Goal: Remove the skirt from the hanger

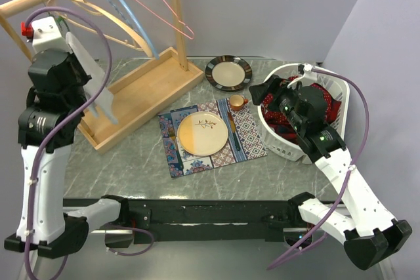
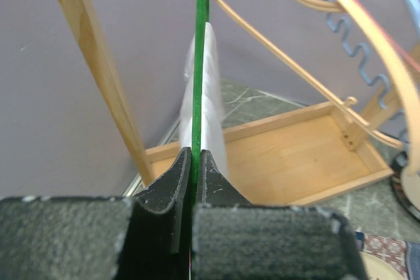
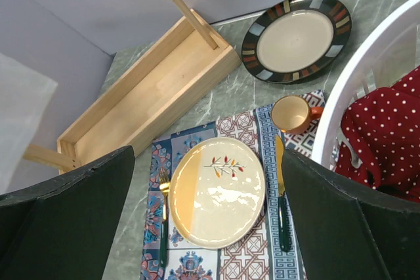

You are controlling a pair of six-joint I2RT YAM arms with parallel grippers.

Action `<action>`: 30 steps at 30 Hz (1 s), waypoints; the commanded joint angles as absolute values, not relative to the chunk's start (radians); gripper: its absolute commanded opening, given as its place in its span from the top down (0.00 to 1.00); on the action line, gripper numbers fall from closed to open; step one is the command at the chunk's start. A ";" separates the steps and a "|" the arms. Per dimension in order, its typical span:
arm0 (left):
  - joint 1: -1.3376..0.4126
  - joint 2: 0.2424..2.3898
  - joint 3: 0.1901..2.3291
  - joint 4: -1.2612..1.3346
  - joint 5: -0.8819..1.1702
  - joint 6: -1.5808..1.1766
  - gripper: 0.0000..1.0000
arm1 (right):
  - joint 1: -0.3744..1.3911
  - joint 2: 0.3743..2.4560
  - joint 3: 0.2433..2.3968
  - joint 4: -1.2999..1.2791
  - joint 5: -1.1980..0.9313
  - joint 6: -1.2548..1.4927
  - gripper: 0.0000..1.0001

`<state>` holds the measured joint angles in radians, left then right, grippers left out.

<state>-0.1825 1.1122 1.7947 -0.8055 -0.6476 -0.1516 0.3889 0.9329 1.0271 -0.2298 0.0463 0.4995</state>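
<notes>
Left jaws clamped on thin green strip (image 2: 200,44), pale skirt (image 2: 211,90) hanging alongside, probably to pull it free. Right jaws wide apart, idle above laundry basket (image 3: 341,93).

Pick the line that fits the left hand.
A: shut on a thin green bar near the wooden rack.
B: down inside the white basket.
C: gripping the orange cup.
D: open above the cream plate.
A: in the left wrist view the left hand is clamped onto a thin green bar, with pale fabric just beyond it.
</notes>
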 commanded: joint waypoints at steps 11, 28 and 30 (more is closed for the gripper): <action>-0.179 0.965 1.758 -0.557 -0.411 -0.094 0.99 | 0.448 0.914 1.092 -0.258 0.095 0.474 0.00; -0.179 0.786 1.786 -0.813 -0.325 -0.225 0.99 | 0.943 0.959 1.114 -0.003 -0.035 0.578 0.00; -0.179 0.775 1.798 -0.842 -0.301 -0.250 0.99 | 1.006 1.046 1.159 0.063 -0.008 0.557 0.00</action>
<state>-0.1825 0.7952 1.7489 -0.8703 -0.3710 -0.1974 0.8955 0.9352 1.0683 -0.1013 -0.0467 0.5583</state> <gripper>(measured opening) 0.042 0.998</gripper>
